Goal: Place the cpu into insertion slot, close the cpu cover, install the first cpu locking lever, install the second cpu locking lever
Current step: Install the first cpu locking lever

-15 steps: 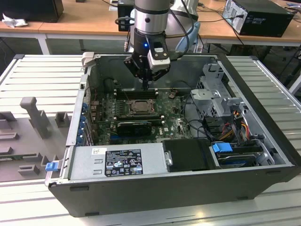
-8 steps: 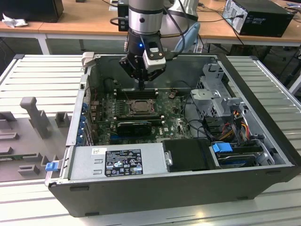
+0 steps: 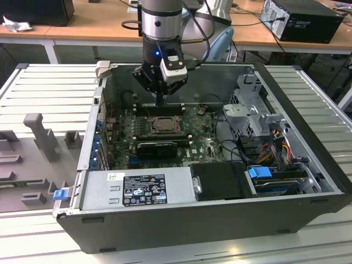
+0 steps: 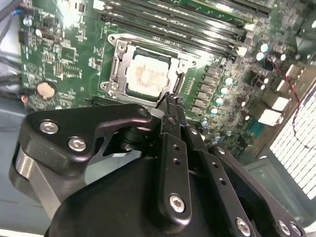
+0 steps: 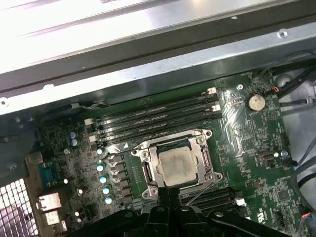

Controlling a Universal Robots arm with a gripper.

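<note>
- we see the cpu (image 5: 175,165) lying flat in the insertion slot (image 5: 148,170), and the cpu cover (image 5: 203,157) is folded down around it.
- the gripper (image 5: 168,189) has its fingers pinched together with nothing visible between them, tips in the air above the slot.
- a thin wire lever (image 5: 202,190) angles out below those tips.
- the risk, as we judge it: the narrow tips slip off that springy wire and it snaps up, or they scrape the green board (image 5: 247,148).

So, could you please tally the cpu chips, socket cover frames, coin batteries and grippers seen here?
Pale silver-beige square cpu: 1
Thin silvery square metal cpu cover: 1
Round silver coin battery: 1
Black robot gripper: 1
Total: 4
</note>
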